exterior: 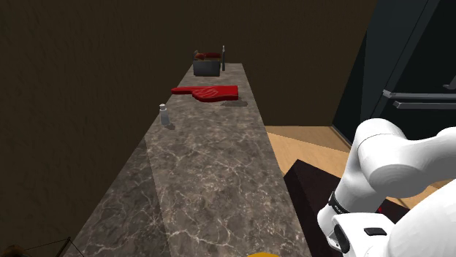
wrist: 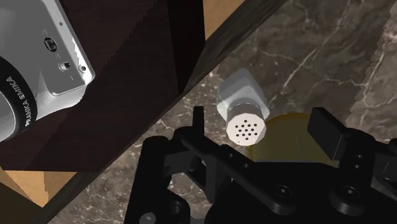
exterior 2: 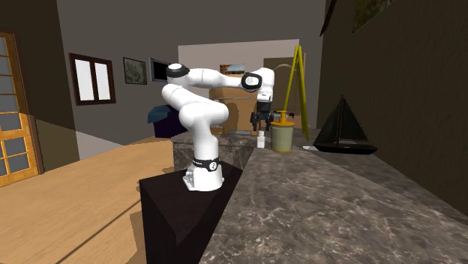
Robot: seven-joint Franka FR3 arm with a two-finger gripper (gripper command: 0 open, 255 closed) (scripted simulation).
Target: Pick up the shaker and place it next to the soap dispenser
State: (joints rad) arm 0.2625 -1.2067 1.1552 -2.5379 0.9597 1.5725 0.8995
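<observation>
A small white shaker point(wrist: 240, 105) with a perforated top stands on the marble counter point(wrist: 331, 57). It sits between the fingers of my black gripper point(wrist: 263, 122), which is open, and neither finger point(wrist: 198, 122) touches it. Right beside the shaker is the yellowish soap dispenser point(wrist: 289, 140). In the second exterior view the gripper point(exterior 2: 260, 124) hangs just above the shaker point(exterior 2: 260, 140), and the soap dispenser point(exterior 2: 283, 136) stands close on that view's right. The dispenser's top point(exterior: 263, 254) peeks in at the shoulder view's bottom edge.
Farther along the counter point(exterior: 212, 168) are a small pale bottle point(exterior: 164, 114), a red flat object point(exterior: 208, 92) and a grey box point(exterior: 207, 66). A dark model sailboat point(exterior 2: 345, 127) stands by the wall. The dark stand point(exterior 2: 187, 206) adjoins the counter's edge.
</observation>
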